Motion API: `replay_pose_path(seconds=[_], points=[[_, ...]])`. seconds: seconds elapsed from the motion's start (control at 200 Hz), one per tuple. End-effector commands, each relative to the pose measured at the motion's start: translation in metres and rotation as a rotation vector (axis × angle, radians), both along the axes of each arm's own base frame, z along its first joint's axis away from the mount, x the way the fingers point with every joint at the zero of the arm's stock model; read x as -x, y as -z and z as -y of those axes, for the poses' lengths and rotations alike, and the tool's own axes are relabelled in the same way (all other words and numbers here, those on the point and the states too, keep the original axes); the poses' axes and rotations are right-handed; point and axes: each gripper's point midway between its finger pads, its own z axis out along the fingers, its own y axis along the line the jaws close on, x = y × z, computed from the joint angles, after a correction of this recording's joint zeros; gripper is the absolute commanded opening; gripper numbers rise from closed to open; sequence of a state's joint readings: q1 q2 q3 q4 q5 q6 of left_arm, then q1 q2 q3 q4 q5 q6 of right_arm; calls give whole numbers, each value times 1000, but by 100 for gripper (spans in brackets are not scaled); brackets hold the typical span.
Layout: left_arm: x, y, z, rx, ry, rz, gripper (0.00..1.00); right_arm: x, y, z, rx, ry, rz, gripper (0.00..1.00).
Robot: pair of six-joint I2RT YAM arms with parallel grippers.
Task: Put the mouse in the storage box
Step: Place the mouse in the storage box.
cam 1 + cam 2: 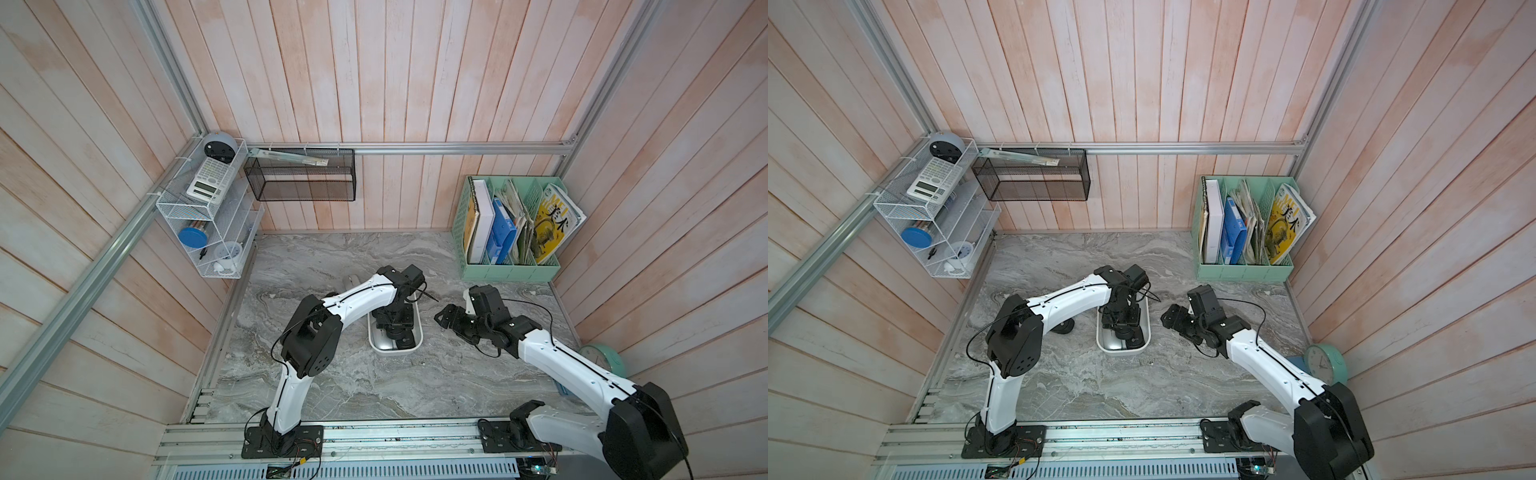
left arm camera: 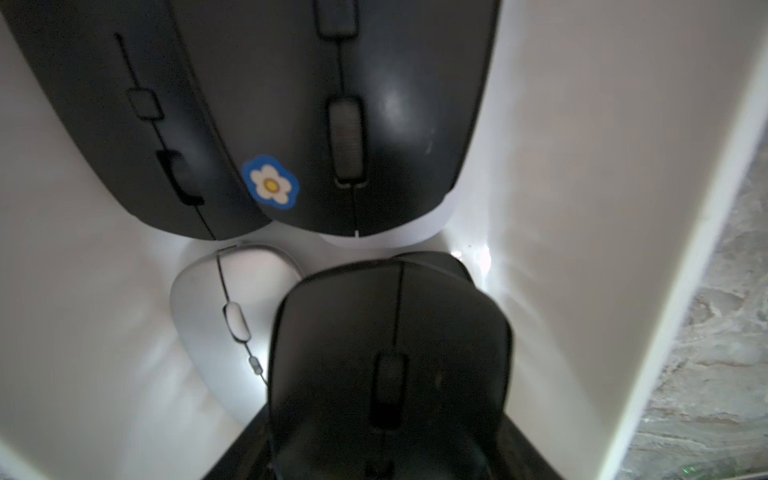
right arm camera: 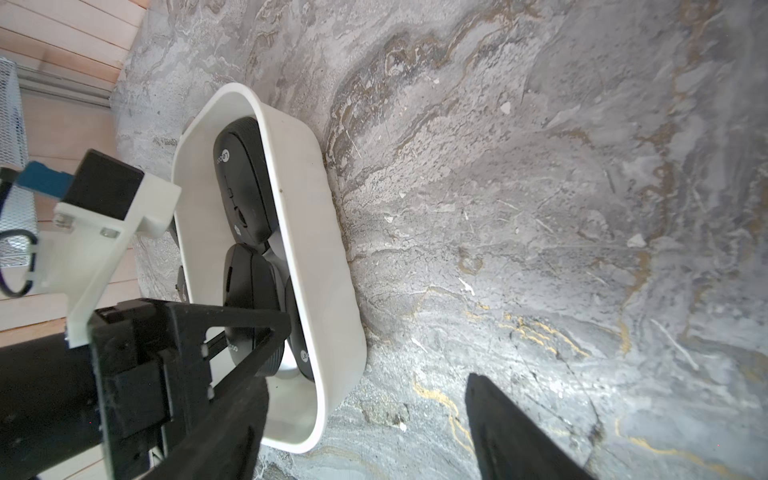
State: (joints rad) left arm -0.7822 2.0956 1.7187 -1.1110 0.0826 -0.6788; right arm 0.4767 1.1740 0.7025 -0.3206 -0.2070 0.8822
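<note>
Near edge: both arms stand on an aluminium rail point(image 1: 374, 436). A teal clock point(image 1: 1324, 365) leans at the right wall beside the right arm. Mid-desk point(image 1: 332, 386) sits the storage box point(image 1: 395, 352), a white tub. The left end effector point(image 1: 394, 330) is down inside it, jaws well apart and closed on a black mouse point(image 2: 390, 365). That mouse is low in the box and overlaps a silver mouse point(image 2: 208, 299) lying under it. Past these in the box lie a flower-sticker mouse point(image 2: 395, 104) and a plain black mouse point(image 2: 124, 124), side by side and touching. The right end effector point(image 1: 441, 319) hovers just right of the box, jaws wide apart, holding nothing. Behind the left forearm, a grey mouse-shaped thing point(image 1: 349, 284) lies on the desk, partly hidden. Back right, a mint-green file holder point(image 1: 511, 272) is packed upright with a spiral notebook, blue folder, papers and magazine. On the back wall, a black wire-mesh basket point(image 1: 299, 193) has a clear strip across its top. On the left wall, a white wire rack point(image 1: 183, 216) holds a calculator point(image 1: 210, 179), a blue-lidded jar point(image 1: 193, 237) and a small white clock point(image 1: 228, 251).
</note>
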Motion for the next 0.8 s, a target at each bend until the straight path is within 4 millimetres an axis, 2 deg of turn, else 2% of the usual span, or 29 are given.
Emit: replay_pose_path(seconds=[0.0,0.4,0.795], points=[[-3,1,8,13,-3,-2,42,2,0,2,2,-9,8,81],[-10,0,29,57,8,-7,44,3,4,2,8,-9,-4,81],[-14,5,34,56,-1,-12,50,4,6,2,9,-12,-6,81]])
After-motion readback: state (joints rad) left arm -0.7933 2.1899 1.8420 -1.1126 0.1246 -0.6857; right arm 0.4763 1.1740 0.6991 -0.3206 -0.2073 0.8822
